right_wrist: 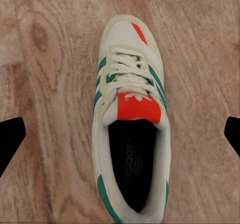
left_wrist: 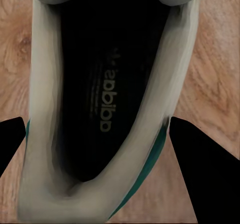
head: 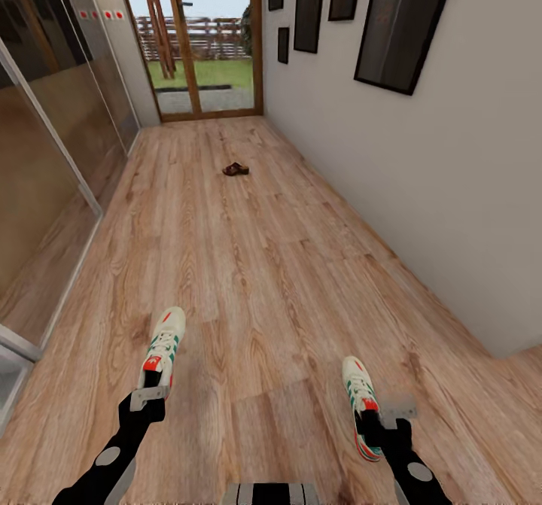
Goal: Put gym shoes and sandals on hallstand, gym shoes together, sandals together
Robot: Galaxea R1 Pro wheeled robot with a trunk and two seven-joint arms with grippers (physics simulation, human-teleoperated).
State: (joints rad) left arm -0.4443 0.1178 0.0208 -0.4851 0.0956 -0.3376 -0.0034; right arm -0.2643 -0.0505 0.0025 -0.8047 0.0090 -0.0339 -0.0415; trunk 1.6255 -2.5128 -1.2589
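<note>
Two white gym shoes with green stripes lie on the wood corridor floor (head: 271,264). My left gripper holds the left gym shoe (head: 163,347) by the heel. In the left wrist view its fingers (left_wrist: 205,169) grip that shoe on both sides of its dark opening (left_wrist: 105,93). My right gripper (head: 385,413) hovers open above the right gym shoe (head: 359,400); the right wrist view shows this whole shoe (right_wrist: 131,119) between the fingertips (right_wrist: 10,139). A dark brown sandal (head: 235,168) lies far up the corridor. The hallstand is out of view.
A white wall (head: 421,189) with dark framed pictures (head: 403,27) runs along the right. Glass sliding panels (head: 45,174) line the left. A glass door (head: 199,38) to a garden closes the far end.
</note>
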